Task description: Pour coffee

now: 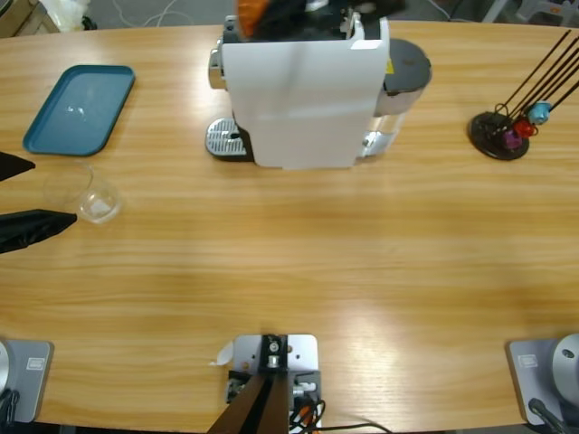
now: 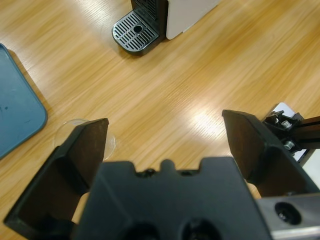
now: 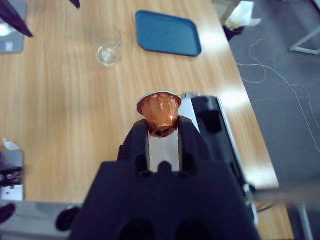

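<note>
The left tool (image 2: 165, 145) hangs over the worktop (image 1: 362, 271) with its jaws wide apart and nothing between them. A clear glass (image 2: 85, 137) stands just past its left jaw, partly hidden by it, with a blue tray (image 2: 15, 120) farther off to that side. The glass holds no coffee. The coffee machine (image 2: 150, 20) stands well ahead. The right tool (image 3: 161, 131) is clamped on an orange capsule (image 3: 160, 111), held above the machine's top.
</note>
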Motion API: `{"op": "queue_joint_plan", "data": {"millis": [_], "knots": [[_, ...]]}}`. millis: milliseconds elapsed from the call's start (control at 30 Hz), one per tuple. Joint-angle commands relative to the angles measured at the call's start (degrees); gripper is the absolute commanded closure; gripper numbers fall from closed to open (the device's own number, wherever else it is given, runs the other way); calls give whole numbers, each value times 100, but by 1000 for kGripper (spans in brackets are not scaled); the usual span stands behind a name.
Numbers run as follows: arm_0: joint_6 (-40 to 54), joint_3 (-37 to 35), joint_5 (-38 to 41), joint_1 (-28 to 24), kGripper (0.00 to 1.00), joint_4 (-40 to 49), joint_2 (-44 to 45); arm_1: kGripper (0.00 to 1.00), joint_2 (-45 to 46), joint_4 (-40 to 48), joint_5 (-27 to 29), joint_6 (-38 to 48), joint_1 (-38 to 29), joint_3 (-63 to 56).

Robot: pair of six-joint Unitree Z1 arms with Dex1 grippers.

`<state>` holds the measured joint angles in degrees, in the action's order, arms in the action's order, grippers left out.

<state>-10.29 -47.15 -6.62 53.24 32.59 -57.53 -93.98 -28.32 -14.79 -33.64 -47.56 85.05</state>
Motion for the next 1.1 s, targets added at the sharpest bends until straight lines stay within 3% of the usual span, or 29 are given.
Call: {"op": "queue_joint_plan", "data": {"millis": [33, 1100], "knots": [[44, 20, -50, -172, 9, 115, 154, 860, -1124, -223, -338, -222, 390, 732], [-8, 461, -32, -174, 9, -51, 259, 851, -1458, 80, 12, -143, 711, 414]]}}
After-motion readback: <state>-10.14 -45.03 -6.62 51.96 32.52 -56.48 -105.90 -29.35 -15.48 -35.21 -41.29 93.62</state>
